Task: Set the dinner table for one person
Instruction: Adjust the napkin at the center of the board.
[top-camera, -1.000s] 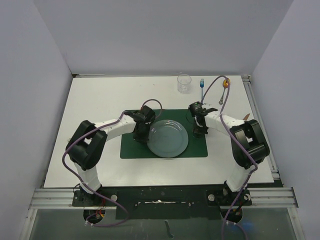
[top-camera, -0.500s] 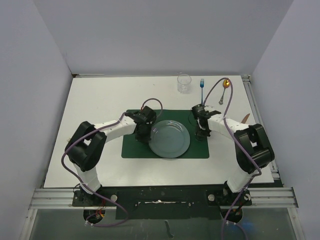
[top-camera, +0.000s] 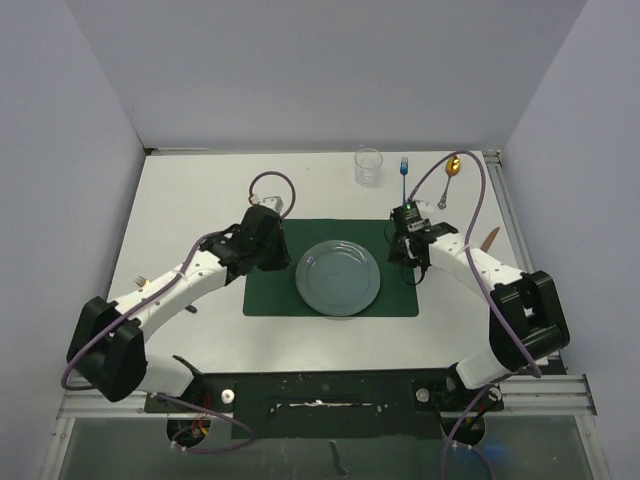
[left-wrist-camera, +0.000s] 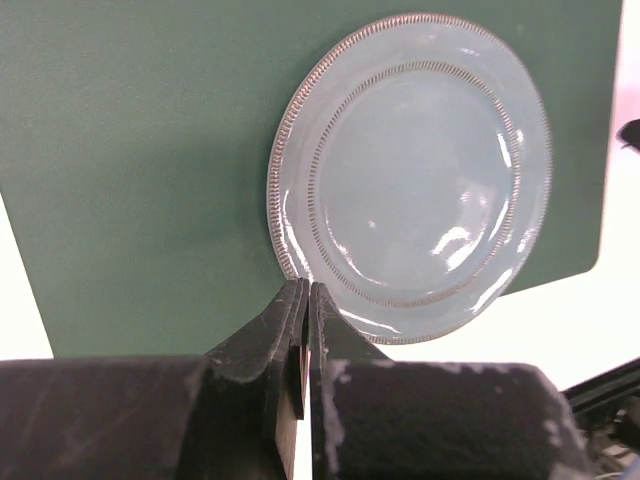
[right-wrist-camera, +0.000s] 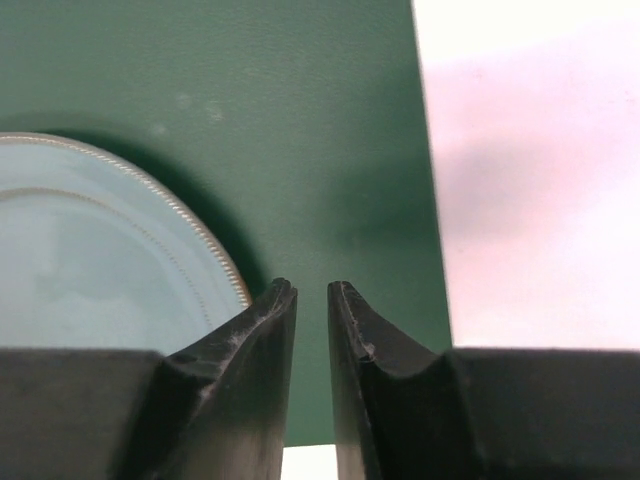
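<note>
A pale blue plate (top-camera: 338, 277) lies in the middle of the dark green placemat (top-camera: 270, 295) on the white dinner table (top-camera: 190, 200). My left gripper (top-camera: 281, 260) is shut and holds nothing. In the left wrist view its tips (left-wrist-camera: 305, 286) sit just short of the plate's (left-wrist-camera: 415, 170) beaded rim. My right gripper (top-camera: 402, 260) hovers over the placemat (right-wrist-camera: 300, 120) just right of the plate (right-wrist-camera: 90, 260). Its jaws (right-wrist-camera: 311, 286) stand slightly apart, open with only green mat between them.
A clear glass (top-camera: 368, 166), a blue-handled fork (top-camera: 404, 170) and a gold spoon (top-camera: 452, 168) stand in a row along the table's far edge. A brown-handled item (top-camera: 490, 237) lies near the metal rail at the right edge.
Both grippers have drawn back from the plate's rim. The left arm has swung out to the left. The right jaws have parted slightly. Plate and mat shifted a little to the right.
</note>
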